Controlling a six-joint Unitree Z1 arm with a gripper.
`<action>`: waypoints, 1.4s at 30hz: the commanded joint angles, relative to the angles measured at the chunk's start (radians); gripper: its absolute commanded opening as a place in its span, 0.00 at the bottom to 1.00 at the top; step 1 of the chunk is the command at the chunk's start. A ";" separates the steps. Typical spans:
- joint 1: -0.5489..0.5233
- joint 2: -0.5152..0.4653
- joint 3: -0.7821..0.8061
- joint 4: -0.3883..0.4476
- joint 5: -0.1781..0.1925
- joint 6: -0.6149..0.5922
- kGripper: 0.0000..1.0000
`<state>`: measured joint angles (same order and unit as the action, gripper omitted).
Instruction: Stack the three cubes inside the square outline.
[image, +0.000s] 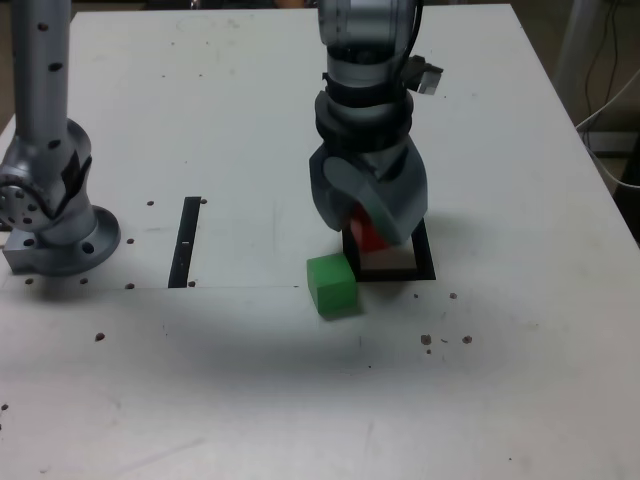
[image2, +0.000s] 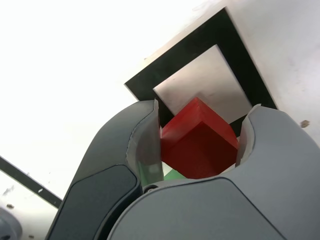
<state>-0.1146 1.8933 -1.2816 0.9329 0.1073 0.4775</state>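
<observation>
Red solid-coloured cube (image2: 199, 140) sitting clamped between the two grey jaws of the robot arm's gripper (image2: 199, 150), hanging over the thick black tape square outline (image2: 200, 47) on the white table (image: 250, 100). Green, slightly larger cube (image: 332, 285) resting just beside the outline, toward the exterior view's left. Straight black tape strip (image: 186, 241) lying well apart.

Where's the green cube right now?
In the exterior view the green cube sits on the table just outside the square outline, at its lower-left corner, below the gripper holding the red cube.
</observation>
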 joint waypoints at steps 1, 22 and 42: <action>-0.002 0.001 0.004 -0.008 0.005 0.010 0.39; -0.002 0.043 0.033 -0.085 0.015 0.030 0.40; 0.018 0.038 0.065 -0.081 0.012 0.030 0.99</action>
<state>-0.0987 1.9330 -1.2185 0.8491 0.1203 0.5062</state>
